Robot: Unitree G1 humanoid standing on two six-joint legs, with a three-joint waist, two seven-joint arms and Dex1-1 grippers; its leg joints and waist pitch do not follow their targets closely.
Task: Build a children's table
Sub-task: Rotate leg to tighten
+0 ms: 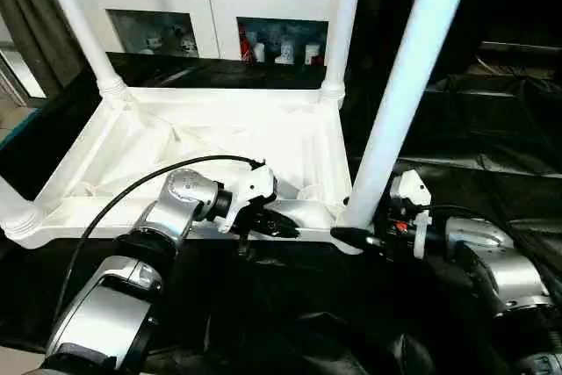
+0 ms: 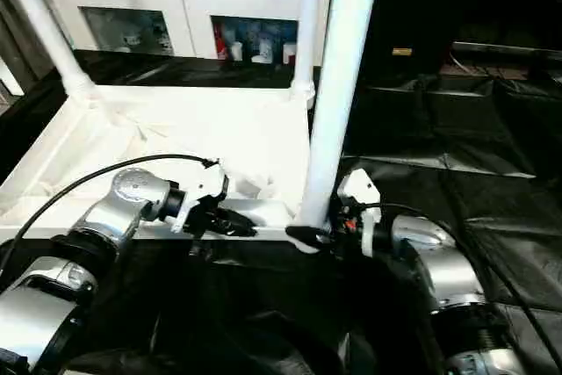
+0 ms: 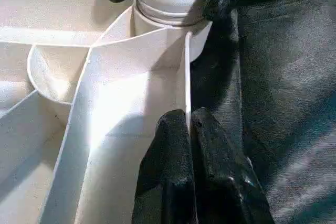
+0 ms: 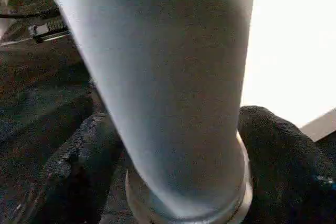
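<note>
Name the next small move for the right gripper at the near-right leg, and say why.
Probably close on the near-right leg and turn it further into its corner socket. The right gripper straddles the leg's base with its fingers apart, while the left gripper is shut on the tabletop's rim, steadying it. Whether the leg is fully seated I cannot tell.

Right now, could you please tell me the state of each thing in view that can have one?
Table top: upside down, ribbed side up.
Near right leg: upright in its corner socket, tilted.
Two far legs: standing in their sockets.
Near left leg: standing in its socket.
Left gripper: shut, pinching the table's edge wall.
Right gripper: fingers either side of the near right leg's base.
Cabinet: glass doors closed.
</note>
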